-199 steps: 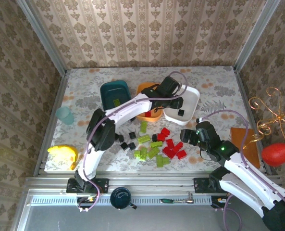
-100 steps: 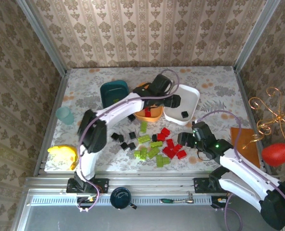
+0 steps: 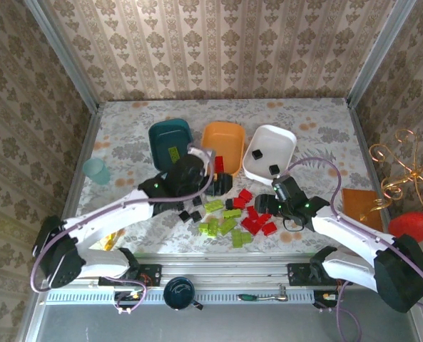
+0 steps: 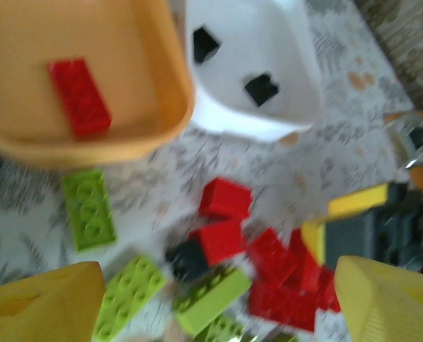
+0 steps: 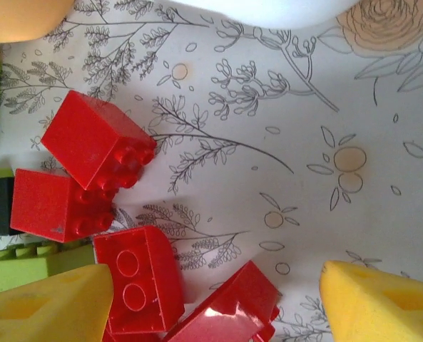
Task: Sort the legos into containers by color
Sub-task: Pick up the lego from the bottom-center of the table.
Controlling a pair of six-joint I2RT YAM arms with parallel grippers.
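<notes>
Three containers stand at the back: a dark teal tub (image 3: 167,135) holding a green lego, an orange tub (image 3: 224,139) with a red lego (image 4: 79,96), and a white tub (image 3: 275,142) with two black legos (image 4: 261,89). Loose legos lie in front: lime green (image 3: 222,222), red (image 3: 257,219) and black (image 3: 190,211). My left gripper (image 3: 220,184) hangs open over the pile's back edge, its jaws (image 4: 218,306) wide and empty. My right gripper (image 3: 265,205) is open low over the red legos; two red bricks (image 5: 136,288) lie between its yellow fingertips (image 5: 382,303).
A pale-blue cup (image 3: 95,171) stands at the table's left. A dark round cup (image 3: 179,292) sits on the front rail. An orange-brown square (image 3: 359,203), a gold wire piece and a red object (image 3: 411,228) are at the right. Patterned walls close in the table.
My left arm drew back from over the white tub to the pile and opened; a second black lego now lies in the white tub. My right gripper slid left toward the red legos.
</notes>
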